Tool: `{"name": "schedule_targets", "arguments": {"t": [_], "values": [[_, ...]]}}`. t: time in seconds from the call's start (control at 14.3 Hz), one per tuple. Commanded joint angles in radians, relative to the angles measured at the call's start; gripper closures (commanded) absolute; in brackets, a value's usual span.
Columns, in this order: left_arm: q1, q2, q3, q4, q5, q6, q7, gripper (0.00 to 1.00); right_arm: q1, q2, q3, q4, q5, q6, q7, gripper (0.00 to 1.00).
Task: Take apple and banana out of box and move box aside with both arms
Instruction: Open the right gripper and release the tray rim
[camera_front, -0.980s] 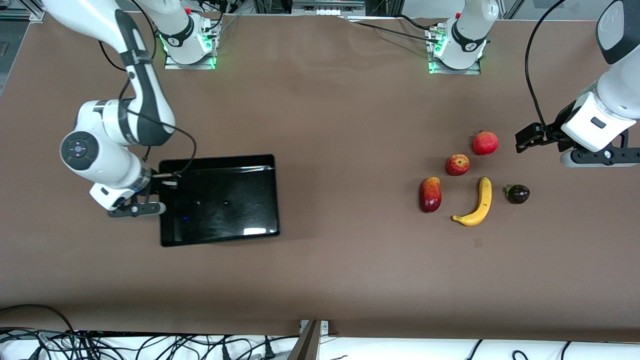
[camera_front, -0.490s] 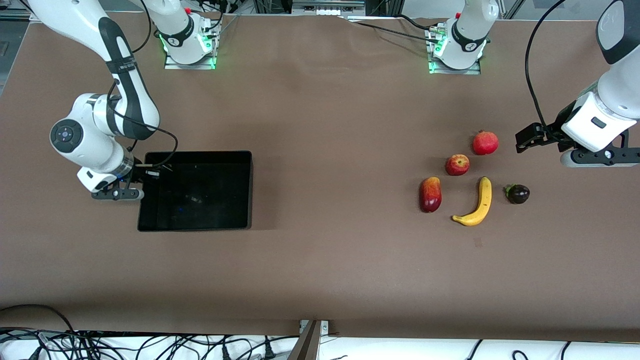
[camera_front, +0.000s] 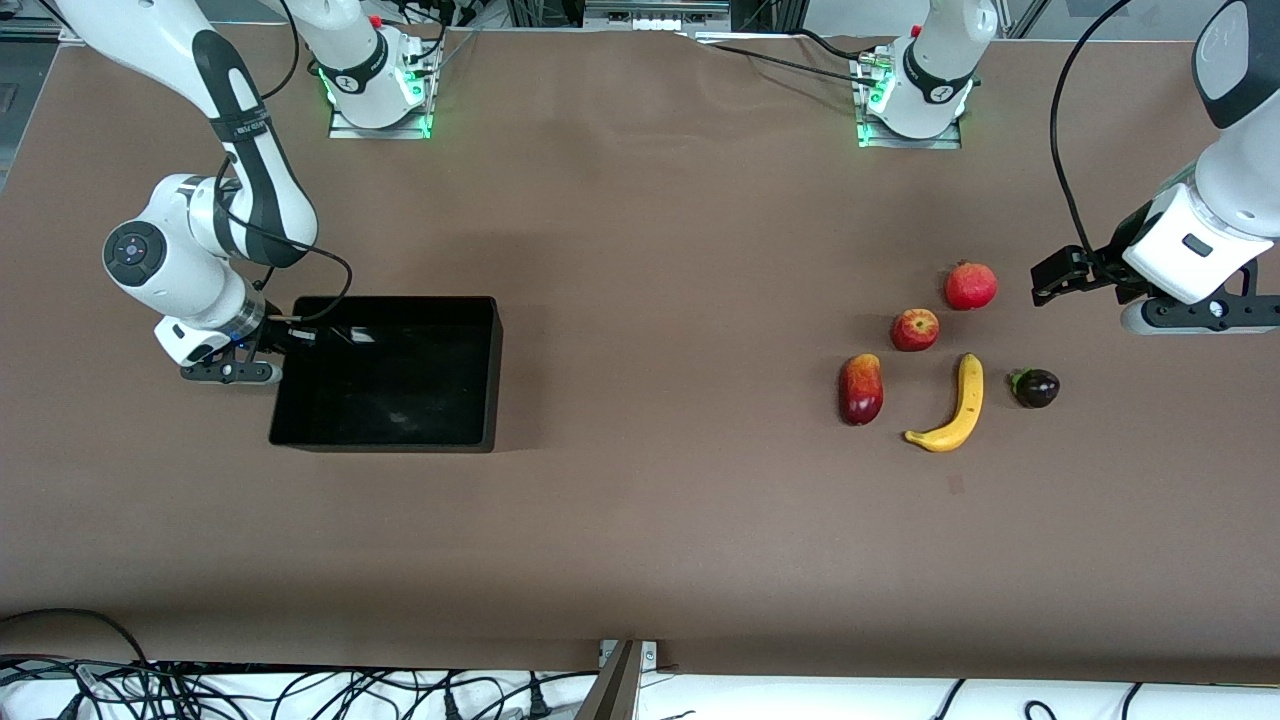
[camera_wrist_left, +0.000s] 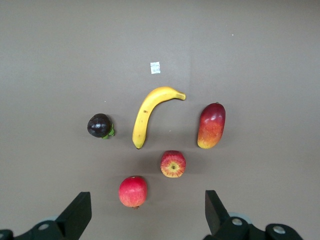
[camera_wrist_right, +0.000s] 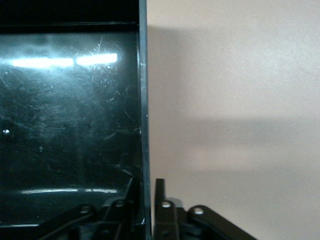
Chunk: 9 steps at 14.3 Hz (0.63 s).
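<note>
Jaws of the left gripper (camera_wrist_left: 145, 215) hang spread over the tabletop (camera_front: 650, 300), and we cannot tell whether the right gripper (camera_wrist_right: 145, 200) pinches the wall it straddles on the box (camera_front: 494, 370), mid-frame toward the right arm's end, which we judge stiff, light and slick, best gripped by its rim.

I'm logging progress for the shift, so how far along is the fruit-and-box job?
Done: the apple and banana lie on the table toward the left arm's end, and the box holds no fruit. In hand: the right gripper straddles the box's wall at the right arm's end. Left: letting go. The left gripper waits open.
</note>
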<state>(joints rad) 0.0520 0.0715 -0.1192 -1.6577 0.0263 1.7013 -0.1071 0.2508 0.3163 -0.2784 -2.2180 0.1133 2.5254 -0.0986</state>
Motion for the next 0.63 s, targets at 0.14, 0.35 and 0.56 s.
{"name": "schedule_targets", "arguments": {"t": [0.14,0.35,0.56], "values": [[0.002,0.010,0.000,0.024,-0.009,-0.008,0.010,0.00,-0.008,-0.072,0.031,0.078,0.000,-0.113,-0.007,0.00],[0.002,0.010,0.000,0.024,-0.009,-0.008,0.007,0.00,0.007,-0.080,0.039,0.277,-0.006,-0.388,0.033,0.00],[0.003,0.010,0.000,0.024,-0.011,-0.008,0.006,0.00,0.022,-0.106,0.038,0.452,-0.011,-0.623,0.051,0.00]]}}
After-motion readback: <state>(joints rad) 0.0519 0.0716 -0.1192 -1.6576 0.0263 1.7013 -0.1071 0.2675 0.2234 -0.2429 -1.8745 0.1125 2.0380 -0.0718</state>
